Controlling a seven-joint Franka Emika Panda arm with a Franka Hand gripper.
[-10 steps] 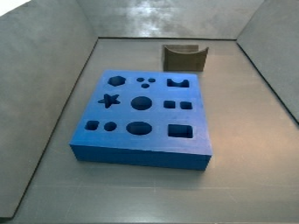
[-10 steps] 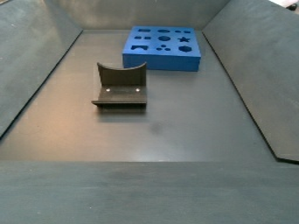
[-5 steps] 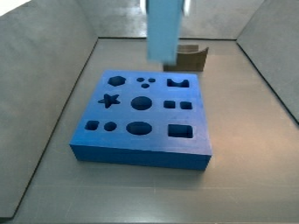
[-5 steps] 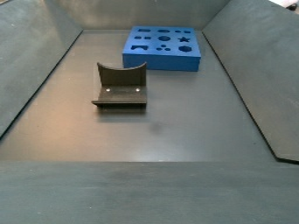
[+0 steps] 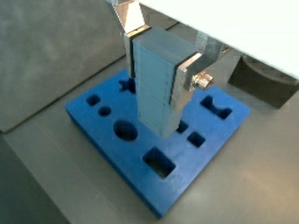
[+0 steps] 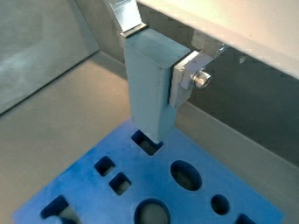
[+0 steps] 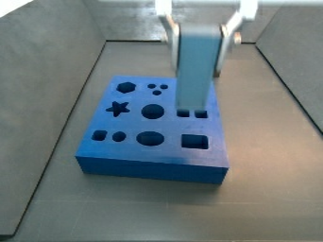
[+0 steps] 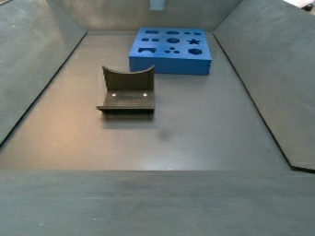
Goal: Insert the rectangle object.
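My gripper [image 7: 198,36] is shut on the rectangle object [image 7: 198,71], a tall light grey-blue block, and holds it upright over the dark-blue board [image 7: 127,123]. In both wrist views the silver fingers [image 5: 191,74] clamp the block's upper end [image 6: 152,87]. In a wrist view its lower end hangs over a rectangular hole [image 6: 142,143] near the board's edge [image 6: 140,175]. I cannot tell whether it touches the board. In a side view only a sliver shows at the top edge [image 8: 157,5] above the board [image 8: 172,63].
A small brown curved holder [image 8: 127,92] stands on the grey floor apart from the board and also shows in a wrist view [image 5: 263,79]. Sloping grey walls [image 8: 37,83] close the floor in. The board [image 5: 100,131] carries several shaped holes.
The gripper with the block has come down into a side view from above and moved forward, from in front of the brown holder to over the board's right half.
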